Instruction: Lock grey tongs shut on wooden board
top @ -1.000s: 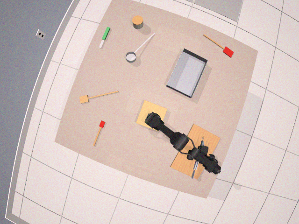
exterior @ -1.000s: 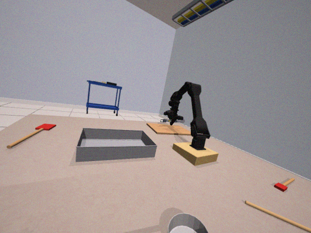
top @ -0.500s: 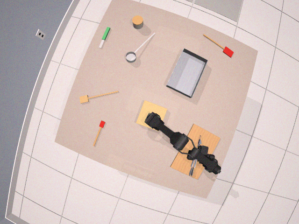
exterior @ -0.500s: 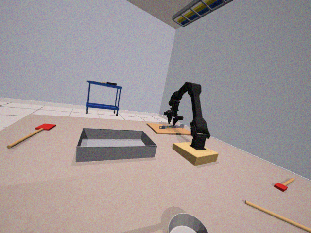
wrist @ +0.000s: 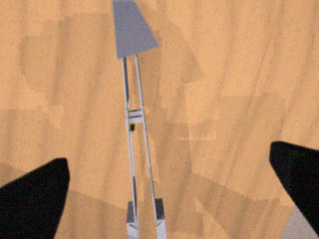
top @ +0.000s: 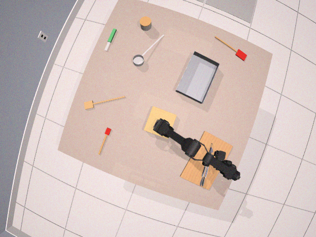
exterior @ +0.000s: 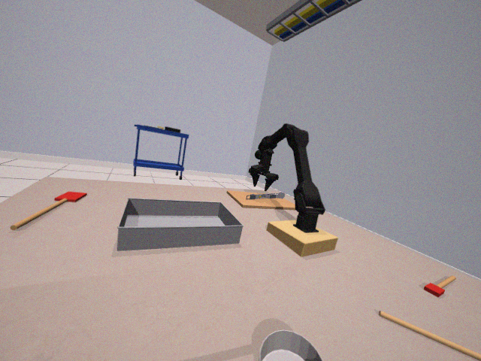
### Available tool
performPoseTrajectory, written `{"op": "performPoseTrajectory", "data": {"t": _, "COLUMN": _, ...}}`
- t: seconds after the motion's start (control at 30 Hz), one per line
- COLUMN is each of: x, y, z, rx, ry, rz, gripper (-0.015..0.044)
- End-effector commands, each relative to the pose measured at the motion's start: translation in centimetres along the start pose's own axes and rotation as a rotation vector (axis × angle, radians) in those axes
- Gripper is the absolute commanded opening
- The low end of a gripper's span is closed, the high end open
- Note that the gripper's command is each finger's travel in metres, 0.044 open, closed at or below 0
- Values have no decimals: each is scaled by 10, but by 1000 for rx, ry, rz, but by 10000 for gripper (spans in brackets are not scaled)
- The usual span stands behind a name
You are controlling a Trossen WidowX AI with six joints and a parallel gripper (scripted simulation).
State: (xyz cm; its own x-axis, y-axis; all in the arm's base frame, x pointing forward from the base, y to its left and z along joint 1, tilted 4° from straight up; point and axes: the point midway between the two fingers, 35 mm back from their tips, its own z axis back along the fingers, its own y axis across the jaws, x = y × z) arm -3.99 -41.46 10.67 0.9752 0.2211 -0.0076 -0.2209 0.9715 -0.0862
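Observation:
The grey tongs lie lengthwise on the wooden board. Their two arms run close together, nearly parallel, with a narrow gap between them in the wrist view. The lock inside the hinge cannot be made out. My gripper is wide open and empty, pointing down above the tongs, with one finger out to each side of them. In the top view the arm hides the middle of the tongs. The roasting tin is empty.
The arm stands on a yellow block. A red-headed tool lies beyond the tin. A long-handled round pan, an orange-topped pot and a green-handled tool are farther off.

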Motion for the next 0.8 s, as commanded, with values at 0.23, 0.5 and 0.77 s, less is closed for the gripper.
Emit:
{"op": "performPoseTrajectory", "data": {"t": 0.23, "x": 116, "y": -18, "z": 87, "rx": -19, "ry": -8, "rz": 17, "gripper": 440}}
{"op": "performPoseTrajectory", "data": {"t": 0.5, "x": 117, "y": -16, "z": 103, "rx": -49, "ry": -7, "rz": 17, "gripper": 440}}
{"op": "performPoseTrajectory", "data": {"t": 0.77, "x": 119, "y": -11, "z": 129, "rx": -101, "ry": -6, "rz": 17, "gripper": 440}}
